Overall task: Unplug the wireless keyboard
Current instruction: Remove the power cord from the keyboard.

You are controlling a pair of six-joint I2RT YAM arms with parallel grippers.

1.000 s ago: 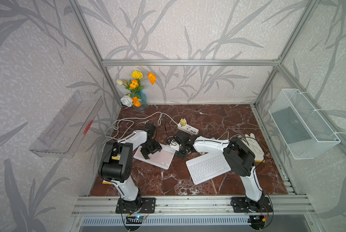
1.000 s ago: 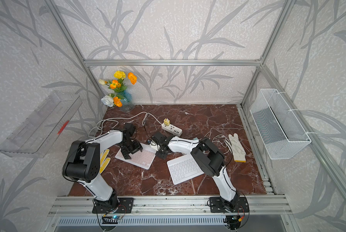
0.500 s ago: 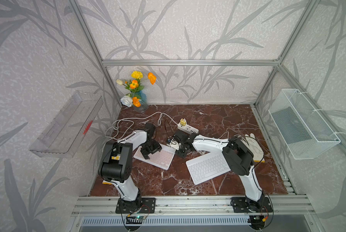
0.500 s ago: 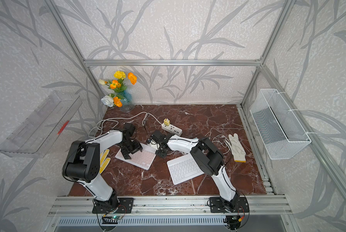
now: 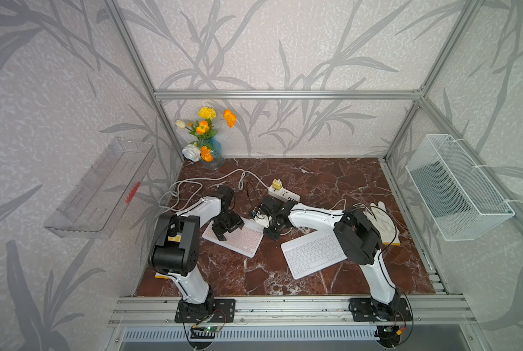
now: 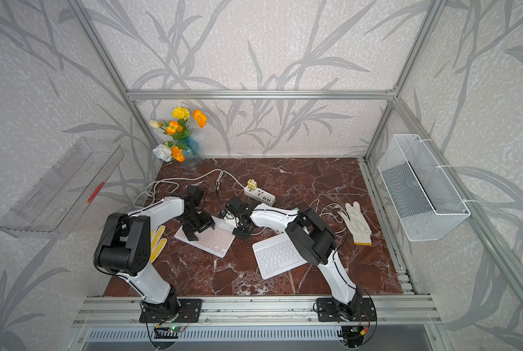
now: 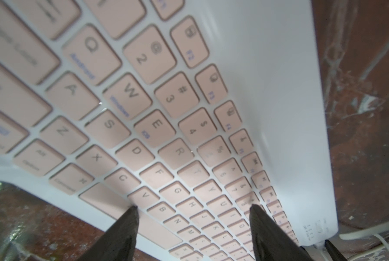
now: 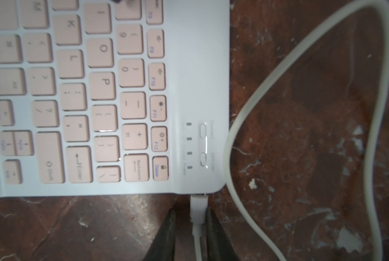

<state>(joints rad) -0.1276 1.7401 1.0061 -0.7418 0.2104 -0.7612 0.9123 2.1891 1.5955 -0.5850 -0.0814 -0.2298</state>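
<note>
White arms (image 5: pixel 208 207), black joints (image 5: pixel 175 247)

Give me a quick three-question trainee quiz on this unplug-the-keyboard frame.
1. True or false: the left gripper straddles the white cable plug.
2. What is plugged into the long white plastic power strip? A) small yellow plug B) black plug C) nothing
3. Fill in: the pink-keyed white keyboard lies on the robot's ___ of the all-white keyboard.
Key: 1 false, the right gripper does; 2 A; 3 left.
</note>
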